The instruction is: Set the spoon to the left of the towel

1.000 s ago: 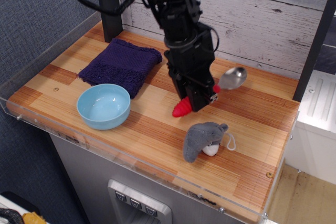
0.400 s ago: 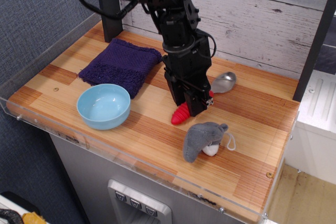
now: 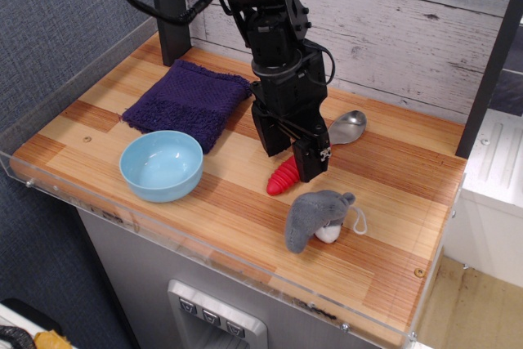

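Looking at the spoon (image 3: 315, 153): it lies on the table (image 3: 392, 226) right of centre, long axis running from 7 o'clock (red handle tip) to 1 o'clock (silver bowl). Our fingers (image 3: 288, 149) straddle the handle's middle from above, spread apart, with one finger on each side and the handle passing between them. They look open, not clamped. The towel (image 3: 188, 101) sits at about 10 o'clock from the spoon, well apart, so the target spot lies beyond it at the table's far left. The blue bowl (image 3: 162, 165) sits just at the towel's 6 o'clock edge; the grey plush toy (image 3: 317, 218) lies near the handle tip. Versus a second ago: the spoon was tilted up in our grip, now it's flat on the table and the fingers have opened.
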`<action>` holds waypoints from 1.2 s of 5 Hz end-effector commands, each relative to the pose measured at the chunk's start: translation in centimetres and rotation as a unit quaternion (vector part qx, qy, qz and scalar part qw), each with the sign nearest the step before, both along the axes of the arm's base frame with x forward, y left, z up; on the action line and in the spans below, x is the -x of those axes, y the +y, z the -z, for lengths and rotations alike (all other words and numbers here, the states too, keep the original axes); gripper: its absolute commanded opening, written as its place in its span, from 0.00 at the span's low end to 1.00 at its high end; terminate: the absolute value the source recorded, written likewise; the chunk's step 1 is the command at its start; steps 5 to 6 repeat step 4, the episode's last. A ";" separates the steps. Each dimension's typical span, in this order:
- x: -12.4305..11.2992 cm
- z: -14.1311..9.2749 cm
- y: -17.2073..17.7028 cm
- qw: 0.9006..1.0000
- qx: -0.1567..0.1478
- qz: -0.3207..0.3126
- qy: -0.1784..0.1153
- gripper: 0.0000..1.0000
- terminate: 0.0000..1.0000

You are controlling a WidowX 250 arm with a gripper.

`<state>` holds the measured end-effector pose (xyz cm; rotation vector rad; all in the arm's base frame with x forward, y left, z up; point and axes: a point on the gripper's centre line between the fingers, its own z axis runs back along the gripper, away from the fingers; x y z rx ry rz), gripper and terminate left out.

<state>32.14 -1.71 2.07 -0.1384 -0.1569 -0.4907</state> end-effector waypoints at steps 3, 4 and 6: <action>-0.5 -14.2 -1.1 0.983 -0.003 0.017 -0.182 1.00 0.00; -0.2 -15.6 -0.8 0.978 -0.015 0.016 -0.206 1.00 1.00; -0.2 -15.6 -0.8 0.978 -0.015 0.016 -0.206 1.00 1.00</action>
